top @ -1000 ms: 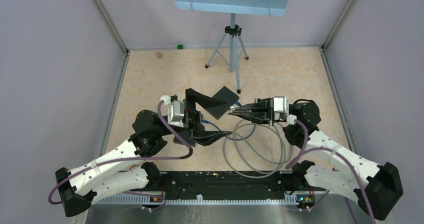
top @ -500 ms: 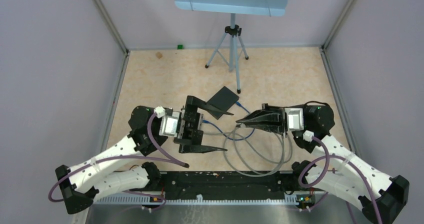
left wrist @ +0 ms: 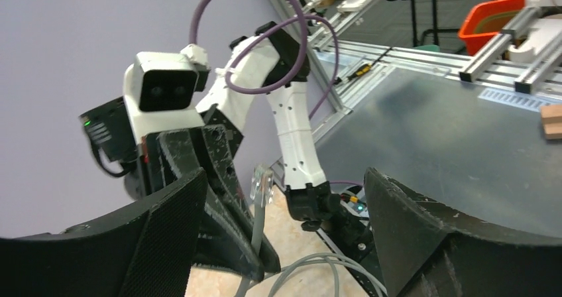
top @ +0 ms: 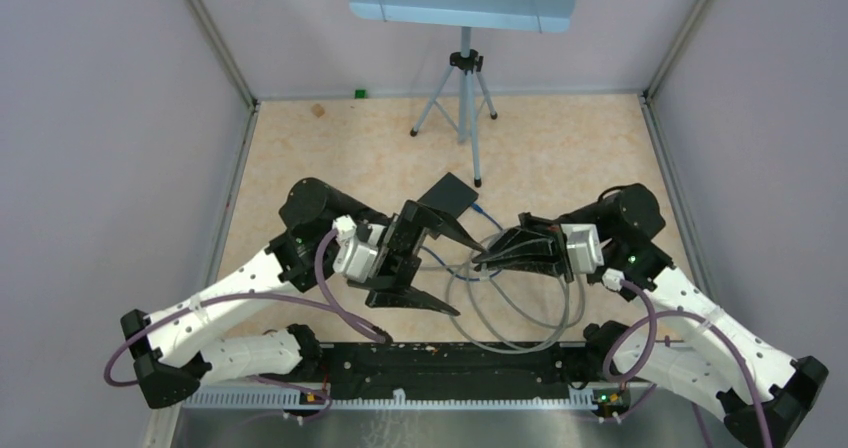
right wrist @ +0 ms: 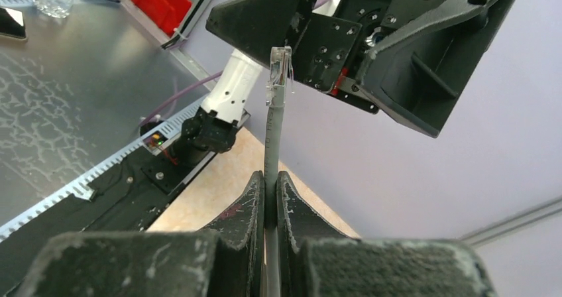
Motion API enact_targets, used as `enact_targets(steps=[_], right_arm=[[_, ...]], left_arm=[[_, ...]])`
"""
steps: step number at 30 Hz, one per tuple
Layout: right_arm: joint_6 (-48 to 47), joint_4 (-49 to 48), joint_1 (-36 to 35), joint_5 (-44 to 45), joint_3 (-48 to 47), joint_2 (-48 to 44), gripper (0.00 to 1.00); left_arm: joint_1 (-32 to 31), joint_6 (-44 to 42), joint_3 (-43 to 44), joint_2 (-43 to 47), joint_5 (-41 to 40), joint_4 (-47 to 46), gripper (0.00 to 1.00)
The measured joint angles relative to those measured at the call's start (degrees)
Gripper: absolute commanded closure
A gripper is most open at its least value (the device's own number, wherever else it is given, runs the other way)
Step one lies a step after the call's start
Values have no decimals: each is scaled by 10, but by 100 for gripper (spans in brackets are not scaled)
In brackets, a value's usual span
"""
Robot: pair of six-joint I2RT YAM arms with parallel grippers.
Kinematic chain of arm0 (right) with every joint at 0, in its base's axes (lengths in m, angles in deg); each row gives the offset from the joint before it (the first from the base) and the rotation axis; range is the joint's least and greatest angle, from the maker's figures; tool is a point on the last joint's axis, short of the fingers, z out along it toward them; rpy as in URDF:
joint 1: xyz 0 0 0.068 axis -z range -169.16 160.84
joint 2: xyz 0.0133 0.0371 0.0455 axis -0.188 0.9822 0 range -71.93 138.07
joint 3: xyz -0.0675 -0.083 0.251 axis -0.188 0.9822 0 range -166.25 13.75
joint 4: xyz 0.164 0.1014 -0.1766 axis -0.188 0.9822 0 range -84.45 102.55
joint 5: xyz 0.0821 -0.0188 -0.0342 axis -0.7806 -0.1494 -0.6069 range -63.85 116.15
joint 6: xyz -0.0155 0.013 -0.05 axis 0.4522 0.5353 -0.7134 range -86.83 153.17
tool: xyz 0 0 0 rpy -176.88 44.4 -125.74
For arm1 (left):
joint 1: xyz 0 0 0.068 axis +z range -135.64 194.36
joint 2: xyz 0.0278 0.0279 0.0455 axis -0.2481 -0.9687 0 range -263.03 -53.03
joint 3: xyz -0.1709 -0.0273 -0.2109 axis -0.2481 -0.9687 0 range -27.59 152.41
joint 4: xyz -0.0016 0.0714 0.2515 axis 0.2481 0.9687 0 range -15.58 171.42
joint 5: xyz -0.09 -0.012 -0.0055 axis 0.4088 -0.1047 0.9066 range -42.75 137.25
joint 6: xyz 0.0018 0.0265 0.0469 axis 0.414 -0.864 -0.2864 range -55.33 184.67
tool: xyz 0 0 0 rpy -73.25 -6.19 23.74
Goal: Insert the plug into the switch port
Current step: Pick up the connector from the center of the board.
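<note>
Left claw (left wrist: 285, 184) swung closer — plug (right wrist: 279, 61) juts past the clamped right claw (right wrist: 270, 178).

Soft, even overhead light is filling the top view, keeping the beige speckled tabletop (top: 560, 138) bright and laying only faint, soft-edged shadows on it. In the left wrist view the near black textured fingers (left wrist: 119, 244) are blurring toward the bottom edge, and the dull grey metal bench (left wrist: 450, 131) is catching a mild sheen. In the right wrist view the clear plastic plug (right wrist: 279, 61) on its grey cable (right wrist: 272, 151) is showing sharp against a softer background.
</note>
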Motion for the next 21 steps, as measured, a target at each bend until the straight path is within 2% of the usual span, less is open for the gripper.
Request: enact_targets(steps=[5,10,15,21], right_arm=[[-91,98,0,-2,-11,0,100],[-218,190,0,54,-23,-9,100],[-340,246,0,108,-25,-26,100],[-443,278,-1,134,-30,-38,100]], left_arm=[[-16,-43,29,-27,35,66,6],[-33,-82,33,-33,32,115,4],[-40,-97,33,-31,14,122,3],[-42,-98,33,-29,-3,116,3]])
